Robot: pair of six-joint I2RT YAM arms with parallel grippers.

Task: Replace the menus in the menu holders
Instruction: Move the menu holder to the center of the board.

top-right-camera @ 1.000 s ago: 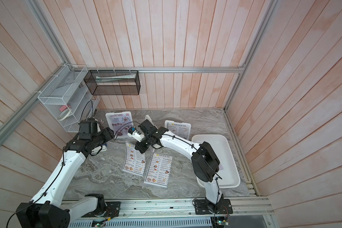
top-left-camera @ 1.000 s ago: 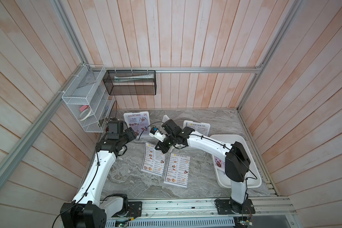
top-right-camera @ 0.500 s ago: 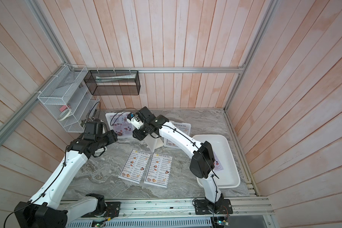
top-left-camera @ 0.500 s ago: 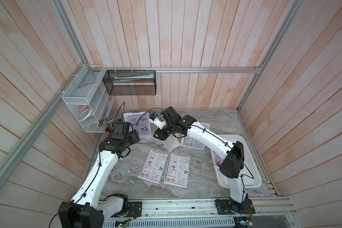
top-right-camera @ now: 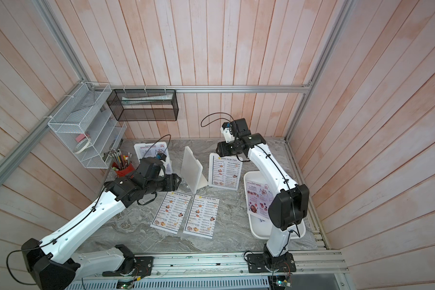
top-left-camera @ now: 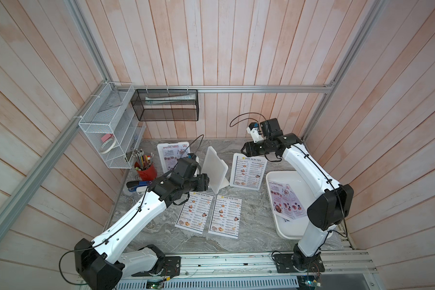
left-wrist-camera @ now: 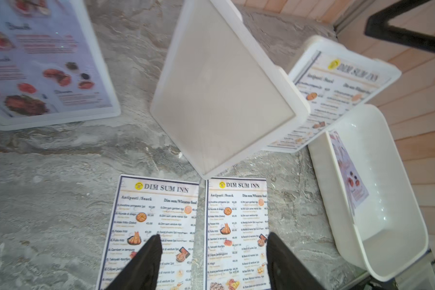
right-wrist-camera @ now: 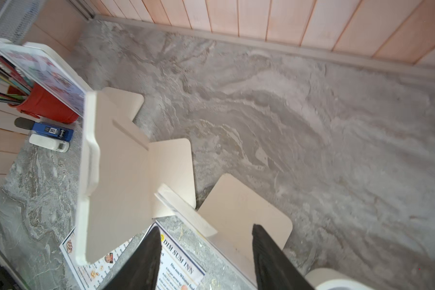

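Grey marble table is holding 2 white paper menus under left gripper, jaws wide, empty; right gripper gaping too.

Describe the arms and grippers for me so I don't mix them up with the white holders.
Both the left arm and right arm have smooth white link shells with bulky black joint housings. A thin black cable runs clipped along each, looping free near the wrist. The left gripper and right gripper each have two matte black tapered fingers. No markings are visible.
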